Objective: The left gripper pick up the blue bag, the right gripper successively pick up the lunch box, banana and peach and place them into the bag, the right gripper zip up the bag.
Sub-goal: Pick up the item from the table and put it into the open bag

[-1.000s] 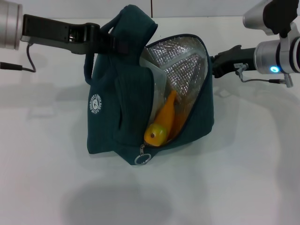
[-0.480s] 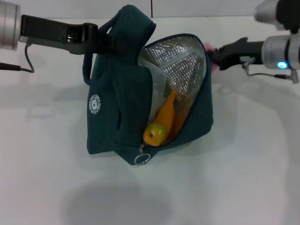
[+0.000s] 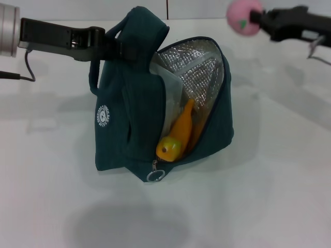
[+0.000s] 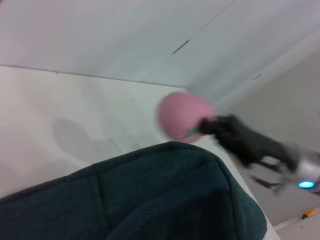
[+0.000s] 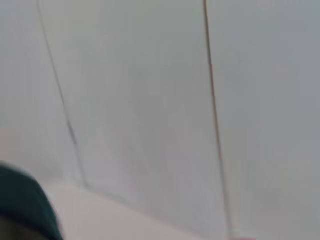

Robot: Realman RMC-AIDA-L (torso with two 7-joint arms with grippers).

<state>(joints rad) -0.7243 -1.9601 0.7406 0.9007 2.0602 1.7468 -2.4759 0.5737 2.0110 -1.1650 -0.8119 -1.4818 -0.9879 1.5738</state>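
Note:
The blue bag [image 3: 129, 108] hangs upright over the white table, its mouth wide open and the foil lining showing. My left gripper [image 3: 111, 45] is shut on the bag's handle at its top left. Inside the opening the banana [image 3: 178, 135] leans with its end at the lower lip. The lunch box cannot be made out for certain; only a pale edge [image 3: 173, 98] shows beside the banana. My right gripper [image 3: 257, 18] is shut on the pink peach [image 3: 244, 16], high at the back right, above and right of the bag's mouth. In the left wrist view the peach [image 4: 182, 115] hangs beyond the bag [image 4: 150, 200].
The zip's ring pull [image 3: 155, 175] dangles at the bag's lower front corner. White table [image 3: 269, 196] spreads around the bag. The right wrist view shows only a panelled wall [image 5: 150, 100] and a corner of the bag [image 5: 25, 205].
My right gripper has risen from behind the bag's right side to the upper right, lifting the peach into view. The left gripper and bag have hardly moved.

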